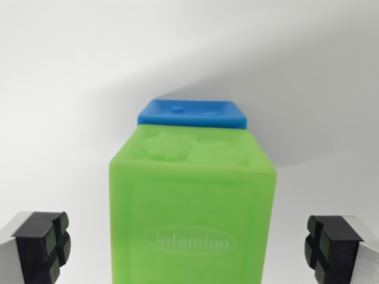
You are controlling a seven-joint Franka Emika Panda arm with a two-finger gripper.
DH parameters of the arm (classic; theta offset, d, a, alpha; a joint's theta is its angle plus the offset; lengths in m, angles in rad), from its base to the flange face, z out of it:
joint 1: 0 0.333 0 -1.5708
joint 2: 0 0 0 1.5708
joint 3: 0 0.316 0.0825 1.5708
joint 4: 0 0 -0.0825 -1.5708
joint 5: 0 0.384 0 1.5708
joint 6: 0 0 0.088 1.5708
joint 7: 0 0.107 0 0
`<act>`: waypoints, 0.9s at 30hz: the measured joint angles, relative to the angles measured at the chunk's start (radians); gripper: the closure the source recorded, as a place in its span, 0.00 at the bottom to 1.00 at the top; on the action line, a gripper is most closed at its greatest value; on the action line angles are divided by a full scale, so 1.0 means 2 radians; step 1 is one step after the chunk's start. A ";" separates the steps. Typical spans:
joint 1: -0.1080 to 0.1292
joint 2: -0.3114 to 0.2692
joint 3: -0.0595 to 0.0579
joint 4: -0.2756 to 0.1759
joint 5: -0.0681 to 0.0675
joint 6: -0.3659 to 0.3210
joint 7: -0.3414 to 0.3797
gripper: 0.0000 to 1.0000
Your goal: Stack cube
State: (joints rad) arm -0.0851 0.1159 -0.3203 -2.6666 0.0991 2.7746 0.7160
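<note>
With the green cube [193,204] centred between wide-open, empty tool [192,244] pads [46,242], blue cube [192,113] beneath it on the white tabletop [71,89], poised to back away.

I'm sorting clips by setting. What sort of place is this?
Probably a lab or test tabletop: a bare white surface, two toy blocks, a green cube and a blue cube beneath it, and an open pincer framing them. Nothing else shows.
</note>
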 joint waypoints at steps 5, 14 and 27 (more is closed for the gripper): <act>0.000 -0.027 -0.005 -0.002 -0.025 -0.023 0.018 0.00; -0.003 -0.078 -0.008 -0.002 -0.062 -0.071 0.044 0.00; -0.008 -0.151 -0.007 0.011 -0.095 -0.152 0.069 0.00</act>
State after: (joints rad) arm -0.1006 -0.1859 -0.3351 -2.6453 -0.0909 2.4701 0.8544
